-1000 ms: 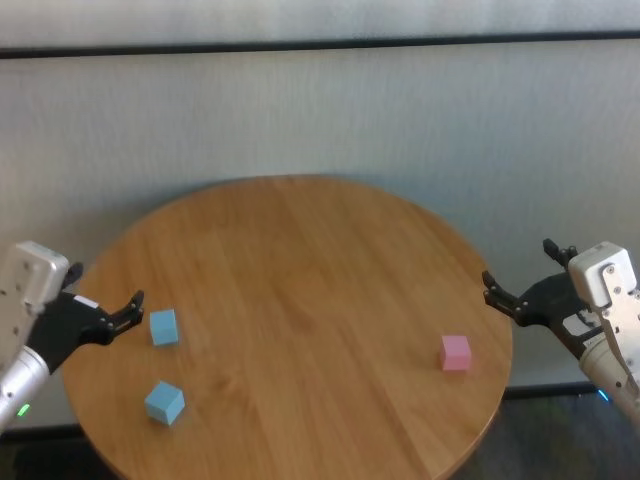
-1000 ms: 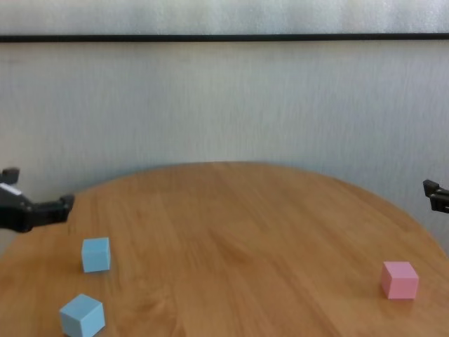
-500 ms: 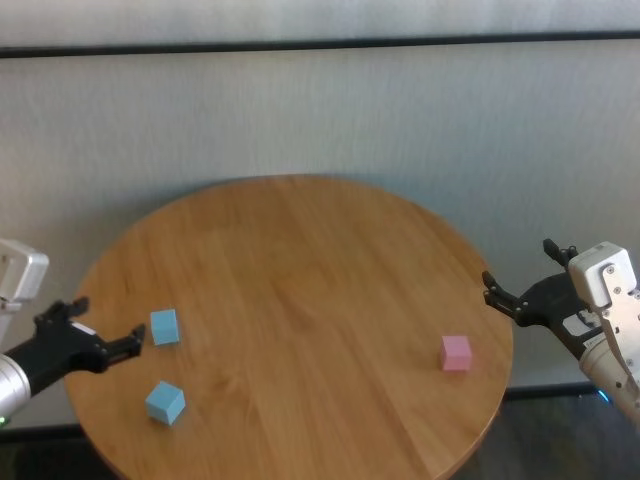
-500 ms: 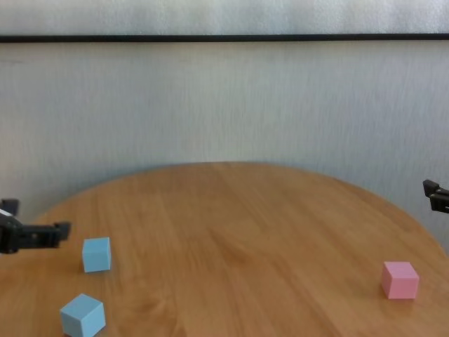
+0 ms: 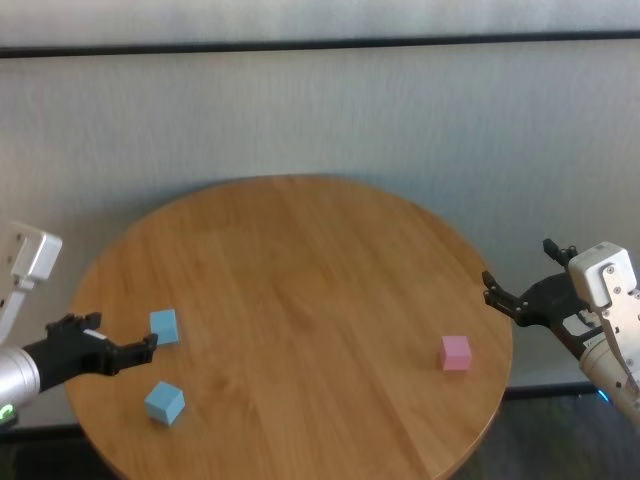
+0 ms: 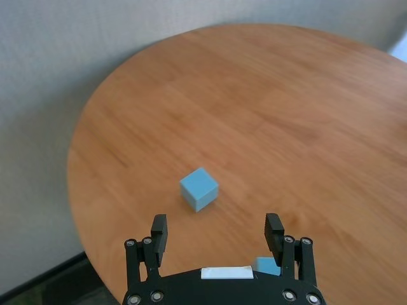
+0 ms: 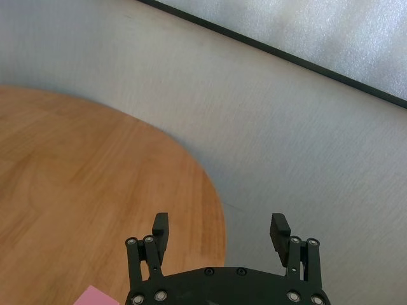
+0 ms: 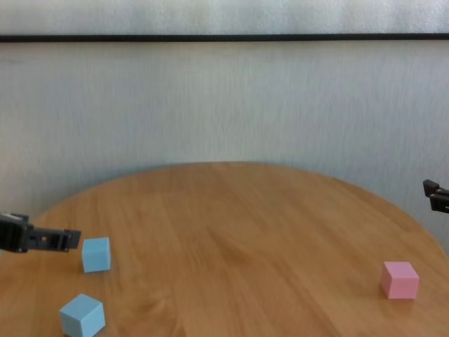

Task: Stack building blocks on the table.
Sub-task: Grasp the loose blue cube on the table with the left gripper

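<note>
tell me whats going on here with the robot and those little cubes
Nothing is stacked yet. Three cubes sit apart on the round table: two light blue cubes near its left edge and a pink cube near its right edge. The left gripper is open and empty, low beside the farther blue cube. The right gripper is open too, hanging just off the table's right edge.

No writing to read anywhere here: the cubes are plain-faced, the table (image 5: 300,270) bare wood grain (the small pale strip on the left end effector (image 6: 217,232) shows no legible marks either).
</note>
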